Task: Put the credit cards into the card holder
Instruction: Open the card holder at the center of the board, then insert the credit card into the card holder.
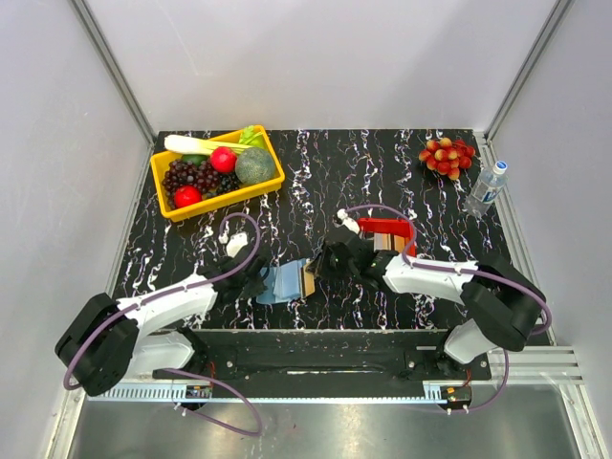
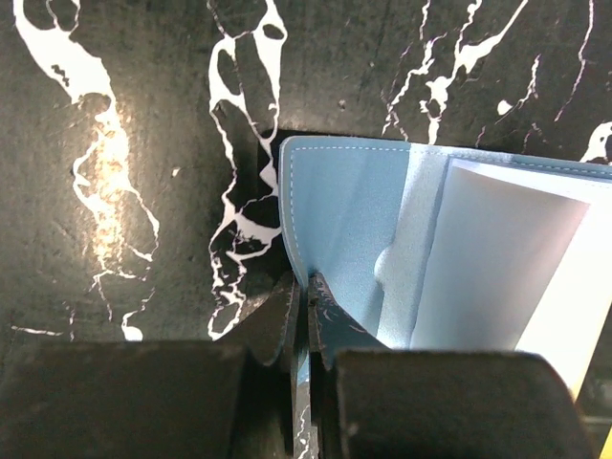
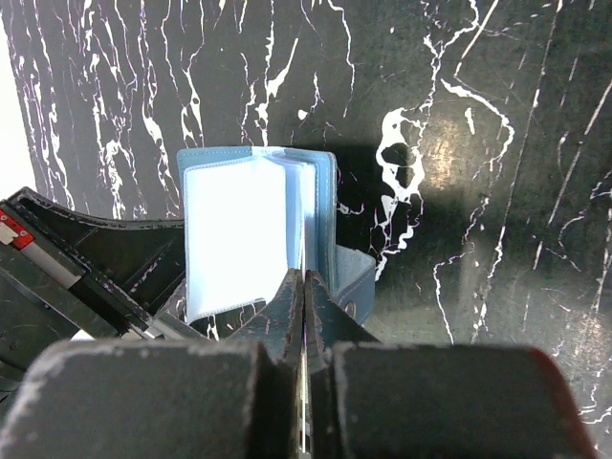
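Black marbled tabletop (image 1: 382, 182), near centre: I have the left gripper (image 2: 304, 292) pressed shut on the left cover edge of the steel-blue card holder (image 2: 354, 210), anchoring it so the pockets (image 3: 234, 229) stand open. My right gripper (image 3: 304, 287) pinches a tan card (image 1: 309, 279) edge-on at those clear pockets, which I judge aligned for insertion.

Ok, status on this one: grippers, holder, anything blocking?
Left gripper shut on holder edge. Right gripper shut on a card, at the open holder. Red tray off to the side, not in the path.
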{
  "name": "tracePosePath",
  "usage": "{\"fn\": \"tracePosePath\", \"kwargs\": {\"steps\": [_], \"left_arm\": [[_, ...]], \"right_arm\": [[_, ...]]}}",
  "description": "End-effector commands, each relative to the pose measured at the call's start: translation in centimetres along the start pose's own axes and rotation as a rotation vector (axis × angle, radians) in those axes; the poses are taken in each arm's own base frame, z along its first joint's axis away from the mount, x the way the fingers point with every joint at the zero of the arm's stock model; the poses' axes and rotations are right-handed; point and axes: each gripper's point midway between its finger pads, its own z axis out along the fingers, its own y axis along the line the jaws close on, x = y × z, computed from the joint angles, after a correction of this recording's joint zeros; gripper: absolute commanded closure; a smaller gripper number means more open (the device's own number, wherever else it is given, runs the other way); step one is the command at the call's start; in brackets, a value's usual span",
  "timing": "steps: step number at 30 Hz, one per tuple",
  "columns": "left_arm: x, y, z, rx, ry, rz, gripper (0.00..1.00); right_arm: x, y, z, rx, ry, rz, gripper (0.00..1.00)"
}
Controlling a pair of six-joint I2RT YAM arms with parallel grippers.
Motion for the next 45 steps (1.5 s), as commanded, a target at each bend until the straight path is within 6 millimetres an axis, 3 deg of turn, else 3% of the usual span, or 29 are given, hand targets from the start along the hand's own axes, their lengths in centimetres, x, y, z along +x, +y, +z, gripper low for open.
{"fn": "tracePosePath", "kwargs": {"steps": [1,9,28,38,45], "left_arm": [[1.8,2.1,1.0,-0.076,0.060,0.056,1.00],[2.0,2.1,1.2,-0.072,0.067,0.084,1.00],[2.0,1.5,1.4,-0.046,0.081,0.113,1.00],[2.1,0.4,1.8,-0.006,0.093,0.127,1.00],[1.7,-0.2,1.7,0.012,0.086,0.138,1.00]], "right_arm": [[-2.2,0.9,-1.3,-0.028,-0.078,0.022,1.00],[-3.8,-0.1,-1.8,0.010,-0.128,0.012,1.00],[-1.9,-1.5,0.5,0.040,-0.049,0.009,1.00],[-2.7,2.1,-0.3,-0.101,-0.050,-0.019,1.00],[-2.1,2.2,0.0,-0.115,-0.018,-0.021,1.00]]}}
